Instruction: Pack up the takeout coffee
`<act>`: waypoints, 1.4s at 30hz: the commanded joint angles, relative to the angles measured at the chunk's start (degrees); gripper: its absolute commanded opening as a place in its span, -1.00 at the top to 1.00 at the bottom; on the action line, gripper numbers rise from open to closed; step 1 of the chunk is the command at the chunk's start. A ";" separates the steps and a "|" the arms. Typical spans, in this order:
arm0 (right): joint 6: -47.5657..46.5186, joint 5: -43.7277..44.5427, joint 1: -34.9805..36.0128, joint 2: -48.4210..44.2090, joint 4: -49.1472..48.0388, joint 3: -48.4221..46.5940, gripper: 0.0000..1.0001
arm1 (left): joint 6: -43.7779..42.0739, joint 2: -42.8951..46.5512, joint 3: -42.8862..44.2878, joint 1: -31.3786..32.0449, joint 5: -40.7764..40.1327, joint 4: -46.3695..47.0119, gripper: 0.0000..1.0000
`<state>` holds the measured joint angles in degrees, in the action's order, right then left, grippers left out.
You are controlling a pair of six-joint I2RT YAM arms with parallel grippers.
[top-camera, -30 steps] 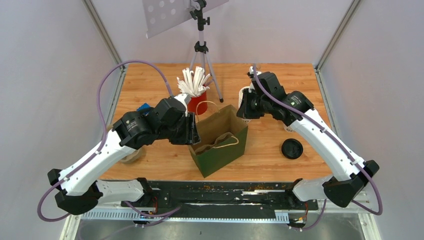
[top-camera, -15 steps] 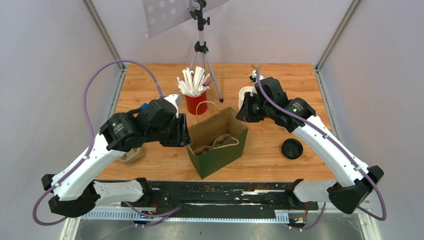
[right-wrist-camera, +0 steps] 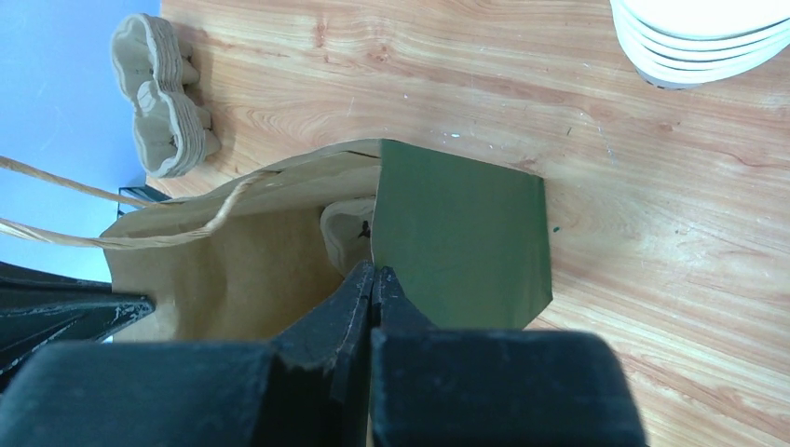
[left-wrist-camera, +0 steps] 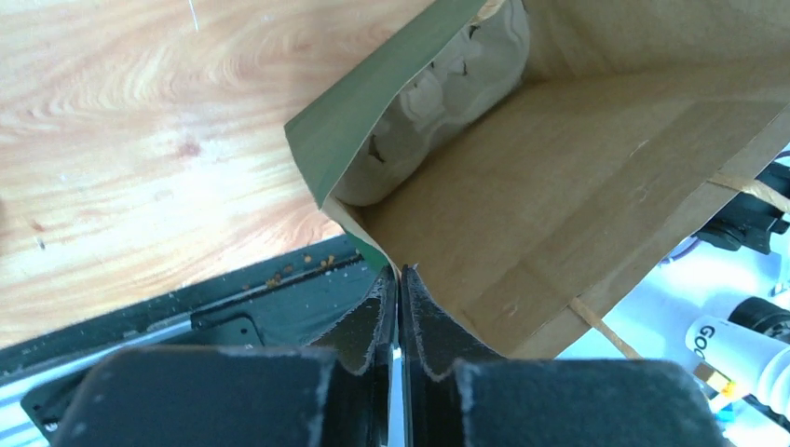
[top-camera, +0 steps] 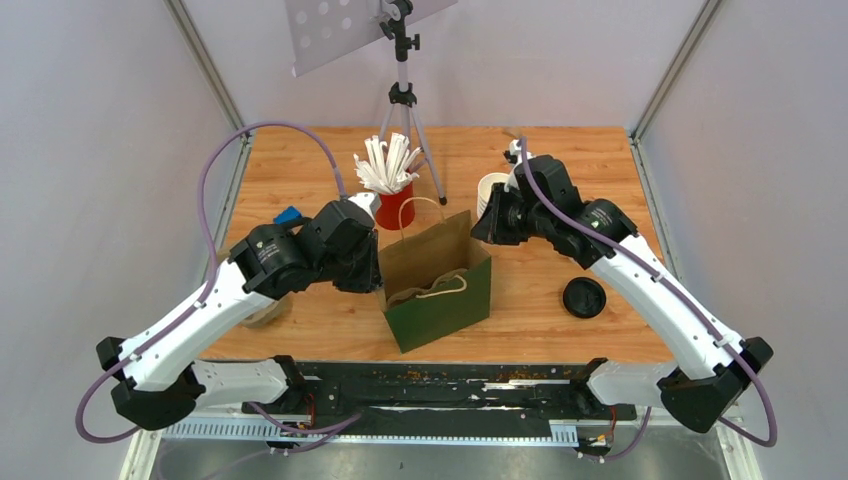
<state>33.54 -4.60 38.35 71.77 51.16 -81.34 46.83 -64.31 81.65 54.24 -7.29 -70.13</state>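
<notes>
Just snapped the left hand [left-wrist-camera: 399,277] together on the left corner of the bag [top-camera: 440,300], right at the rim. Had it hanging apart beside the paper a second ago. Got the right hand [right-wrist-camera: 374,279] pinched tight on the opposite side too, same as before. The mouth stayed about as open as before in the process. Can see a pulp carrier [left-wrist-camera: 438,112] sitting inside already. No coffee packed yet: spotted the black lid [top-camera: 584,297] lying flat on the worktop [top-camera: 300,160] toward the right edge, well apart from the bag. Can't pick out the single cup anywhere, only the stack of cups [top-camera: 490,188] behind the right arm.
</notes>
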 commanded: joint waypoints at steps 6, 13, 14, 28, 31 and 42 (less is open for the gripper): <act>1.46 0.47 0.13 -5.21 0.77 0.35 0.97 | -12.10 -5.52 8.45 -0.49 -1.26 2.72 1.00; 1.86 2.06 0.14 -7.05 2.92 1.71 0.60 | -17.58 -7.66 9.19 -3.21 0.32 3.14 0.97; 1.74 2.58 0.12 -7.15 3.49 1.35 0.52 | -18.29 -7.95 9.22 -4.08 1.18 2.97 0.95; -2.80 10.97 0.09 -9.45 12.75 -3.67 -0.67 | -25.08 -12.50 18.15 -4.93 -0.88 0.27 0.01; -4.76 15.98 -0.01 -9.27 14.98 -4.55 -0.81 | -24.87 -13.26 21.73 -4.93 -3.75 -2.18 -0.49; -10.80 24.80 -11.38 -7.61 16.03 -3.73 -1.00 | -30.12 -9.82 25.77 -4.98 -9.79 -4.60 -1.00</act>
<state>27.29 17.02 32.27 63.46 68.31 -85.12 20.21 -77.03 107.11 49.36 -14.11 -73.95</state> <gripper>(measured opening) 0.998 0.997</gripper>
